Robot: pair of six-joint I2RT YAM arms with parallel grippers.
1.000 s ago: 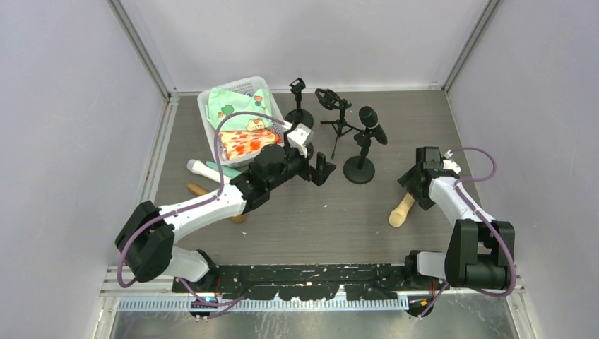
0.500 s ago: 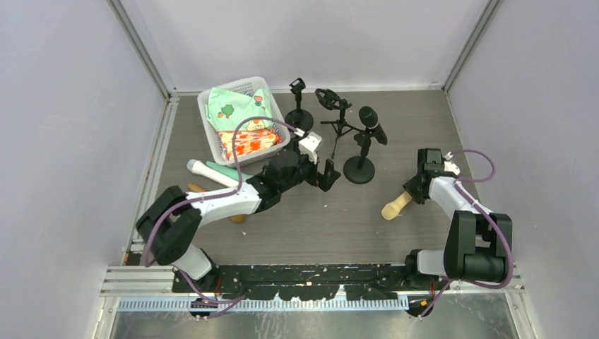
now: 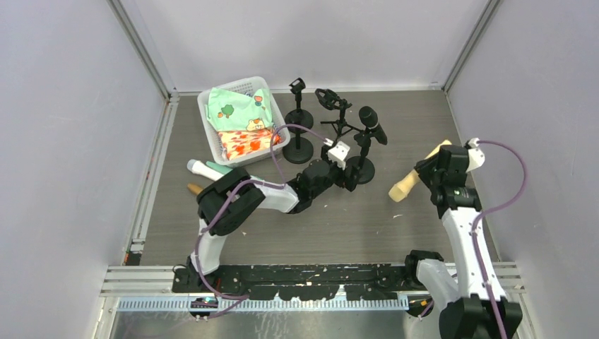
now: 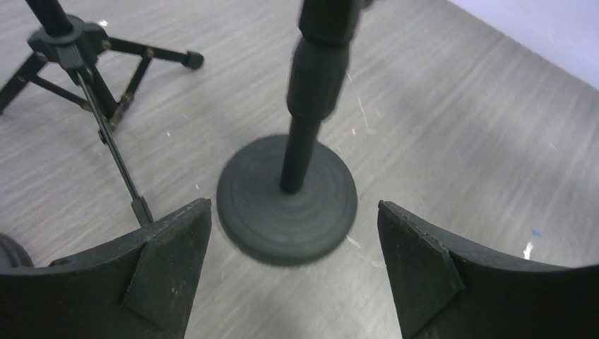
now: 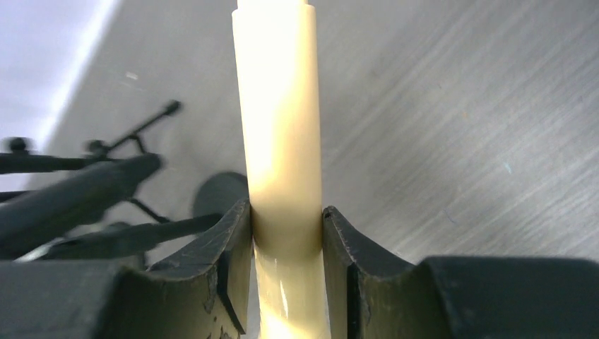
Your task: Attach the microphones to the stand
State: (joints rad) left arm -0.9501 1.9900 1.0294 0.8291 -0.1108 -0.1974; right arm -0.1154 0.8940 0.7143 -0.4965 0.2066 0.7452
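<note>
- My right gripper (image 5: 286, 224) is clenched on the cream mic (image 5: 279, 106), both fingers pressed flat against its shaft.
- From above, that gripper (image 3: 433, 168) holds the cream mic (image 3: 404, 187) on a slant at the right side of the table (image 3: 339, 226). It is well apart from the stand (image 3: 364, 145).
- My left gripper (image 4: 293, 206) is released, its jaws wide. The stand's (image 4: 314, 70) round base sits ahead between the fingers, and I cannot see them touching it.
- The black mic (image 3: 373, 126) sits tilted in the clip on that stand.
- A tripod (image 4: 78, 49) stands just left of it.
- The white mic (image 3: 200, 168), green mic (image 3: 222, 171) and brown mic (image 3: 194, 188) lie on the table at the left, near the basket (image 3: 209, 127).
</note>
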